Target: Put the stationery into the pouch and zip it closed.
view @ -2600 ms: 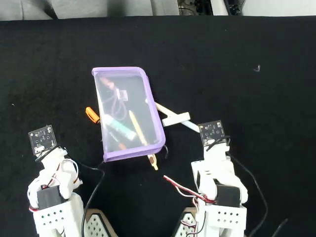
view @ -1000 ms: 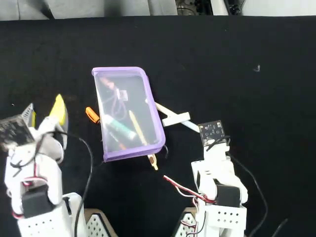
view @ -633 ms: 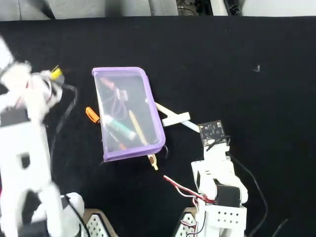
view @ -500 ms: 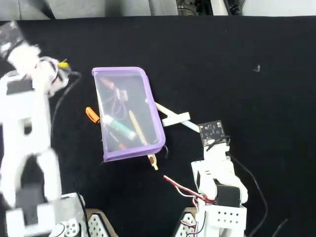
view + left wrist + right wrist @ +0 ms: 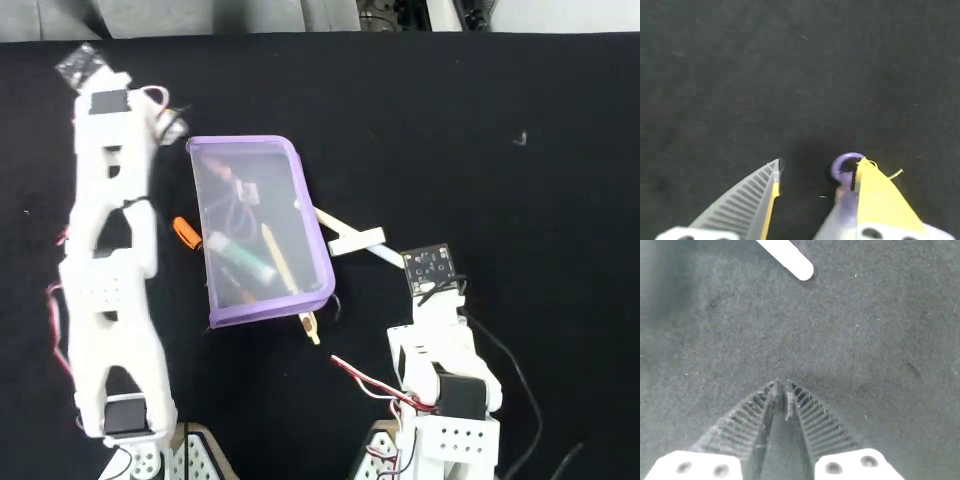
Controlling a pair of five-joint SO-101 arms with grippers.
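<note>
The clear pouch with purple trim lies flat, holding several pens. An orange marker lies against its left side. A white stick and a pale blue pen lie to its right, and a wooden piece pokes out at its near edge. My left gripper is stretched out to the pouch's far left corner. It is open, with the purple zipper ring touching its yellow-taped finger. My right gripper is shut on nothing, low over the cloth near the white stick's end.
A black cloth covers the whole table, with open room to the right and behind the pouch. The left arm runs along the pouch's left side. The right arm's base and loose wires sit at the near edge.
The left arm has risen from its folded pose at the near edge and stretched out to the pouch's far left corner. The right arm and the stationery have not moved.
</note>
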